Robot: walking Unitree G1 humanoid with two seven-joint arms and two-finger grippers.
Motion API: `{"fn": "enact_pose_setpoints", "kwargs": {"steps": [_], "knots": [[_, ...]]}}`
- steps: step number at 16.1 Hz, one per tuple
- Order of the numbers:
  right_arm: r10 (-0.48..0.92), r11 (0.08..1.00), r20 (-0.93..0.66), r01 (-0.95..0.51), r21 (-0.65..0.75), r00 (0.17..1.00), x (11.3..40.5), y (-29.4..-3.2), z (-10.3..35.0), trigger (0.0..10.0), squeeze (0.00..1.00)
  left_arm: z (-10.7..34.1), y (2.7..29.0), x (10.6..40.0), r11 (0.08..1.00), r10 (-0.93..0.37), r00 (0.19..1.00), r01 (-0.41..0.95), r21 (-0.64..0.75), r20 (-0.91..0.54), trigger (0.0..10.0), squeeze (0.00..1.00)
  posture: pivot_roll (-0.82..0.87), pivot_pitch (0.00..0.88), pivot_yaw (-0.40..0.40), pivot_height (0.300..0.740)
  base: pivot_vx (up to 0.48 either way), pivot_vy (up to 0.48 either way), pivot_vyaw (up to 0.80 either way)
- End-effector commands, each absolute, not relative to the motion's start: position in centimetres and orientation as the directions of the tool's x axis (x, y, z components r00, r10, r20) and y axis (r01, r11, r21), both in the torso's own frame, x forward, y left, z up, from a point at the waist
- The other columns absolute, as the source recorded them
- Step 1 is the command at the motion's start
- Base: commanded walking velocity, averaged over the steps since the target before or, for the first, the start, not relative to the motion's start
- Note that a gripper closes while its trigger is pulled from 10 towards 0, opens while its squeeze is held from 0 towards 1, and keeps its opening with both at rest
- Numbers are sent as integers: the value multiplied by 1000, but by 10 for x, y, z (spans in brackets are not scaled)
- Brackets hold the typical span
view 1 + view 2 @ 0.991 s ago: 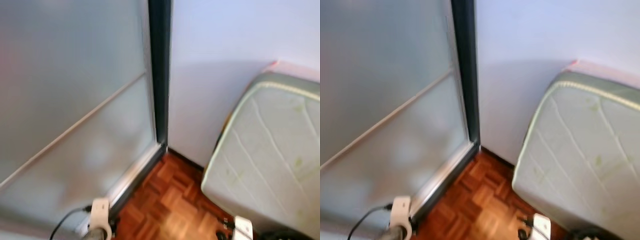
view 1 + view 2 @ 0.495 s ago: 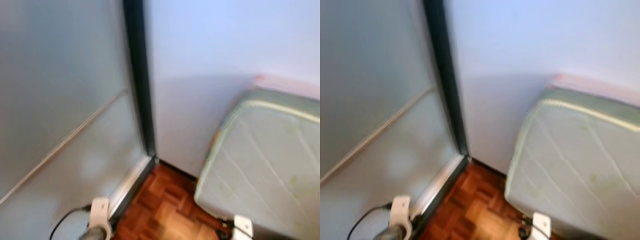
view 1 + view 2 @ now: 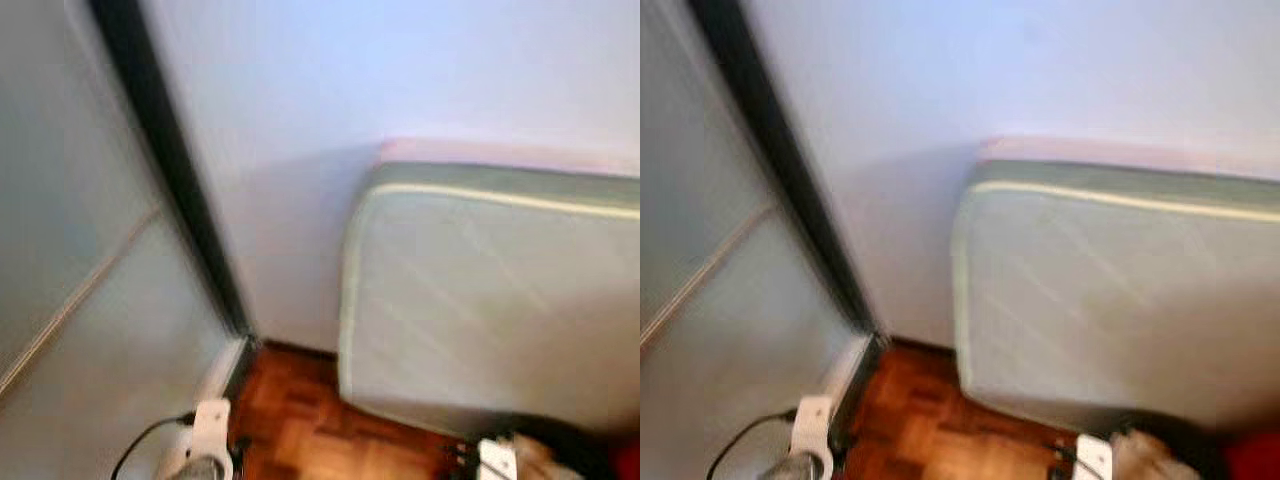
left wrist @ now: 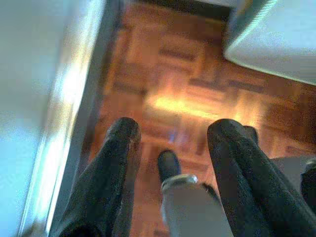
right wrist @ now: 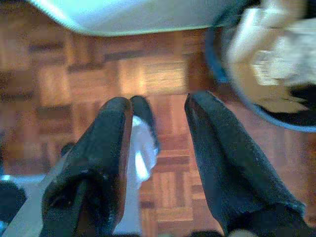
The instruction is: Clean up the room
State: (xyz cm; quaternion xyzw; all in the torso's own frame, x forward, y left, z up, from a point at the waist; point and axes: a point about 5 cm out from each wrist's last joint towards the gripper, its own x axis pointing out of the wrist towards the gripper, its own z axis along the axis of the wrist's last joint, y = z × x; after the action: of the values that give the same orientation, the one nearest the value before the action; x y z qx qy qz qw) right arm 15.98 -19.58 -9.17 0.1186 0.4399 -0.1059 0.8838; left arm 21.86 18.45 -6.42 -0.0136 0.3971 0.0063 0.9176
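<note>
Both pincers, left pincer [image 4: 170, 143] and right pincer [image 5: 158, 116], released and empty over parquet; bulky, floppy mattress [image 3: 490, 300] probably best gripped at its piped edge.

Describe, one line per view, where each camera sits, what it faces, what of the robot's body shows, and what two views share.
Left eye view: head, facing forward and down at the mattress, wall and glass door; both wrists at the bottom edge.
Right eye view: head, same scene.
Left wrist view: wrist, facing down along the open left gripper at the parquet floor.
Right wrist view: wrist, facing down along the open right gripper, a basket beside.
Shared: parquet, mattress edge.
</note>
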Motion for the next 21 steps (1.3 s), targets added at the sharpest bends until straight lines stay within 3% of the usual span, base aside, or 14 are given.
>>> {"fn": "enact_pose_setpoints", "kwargs": {"steps": [1, 11, 21], "knots": [[-84, 947, -813, 301, 115, 576, 155, -194, -94, 10000, 0, -69, 185, 211, 1000, 0, 655, -13, -12, -755, 10000, 0, 51, 119, 9, 740, 0, 0, -756], [-52, 952, -811, 275, 136, 583, 156, -192, -94, 10000, 0, -70, 186, 210, 1000, 16, 640, -12, 10, -768, 10000, 0, 59, 144, 10, 740, 0, 0, 0], [-6, 982, -809, 156, 106, 588, 159, -191, -92, 10000, 0, -71, 187, 208, 999, 24, 633, -43, -4, -774, 10000, 0, 46, 137, 18, 740, 0, 0, 0]]}}
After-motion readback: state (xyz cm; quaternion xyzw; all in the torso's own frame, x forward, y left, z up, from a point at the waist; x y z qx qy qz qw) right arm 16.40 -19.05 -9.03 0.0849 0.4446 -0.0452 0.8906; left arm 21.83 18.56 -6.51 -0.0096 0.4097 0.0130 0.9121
